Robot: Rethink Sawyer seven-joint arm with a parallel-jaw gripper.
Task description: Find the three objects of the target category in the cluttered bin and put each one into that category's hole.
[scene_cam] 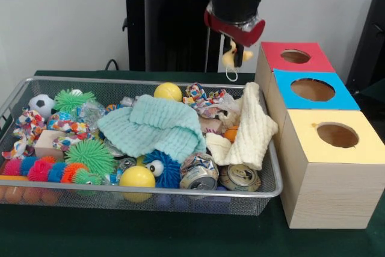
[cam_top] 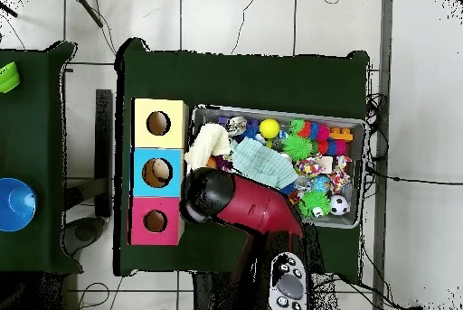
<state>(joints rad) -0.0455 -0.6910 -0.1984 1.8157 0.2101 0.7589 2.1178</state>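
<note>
My gripper [scene_cam: 234,44] hangs above the far right corner of the wire mesh bin [scene_cam: 150,191], just left of the red-topped box [scene_cam: 274,49]. It is shut on a small yellow duck [scene_cam: 229,59] with an orange beak, held in the air with a white loop dangling below. The red box's round hole [scene_cam: 295,56] is to the right of the duck, at about the same height. In the overhead view the arm's head [cam_top: 204,196] covers the gripper and duck, between the bin [cam_top: 363,171] and the red box [cam_top: 137,221]. No other toy duck shows clearly.
The blue-topped box [scene_cam: 346,102] and the yellow-topped box [scene_cam: 328,185] stand in a row nearer the camera. The bin holds a teal cloth [scene_cam: 153,126], a cream cloth [scene_cam: 249,130], yellow balls [scene_cam: 137,177], crushed cans [scene_cam: 239,177], spiky balls and a blue fuzzy toy [scene_cam: 161,168].
</note>
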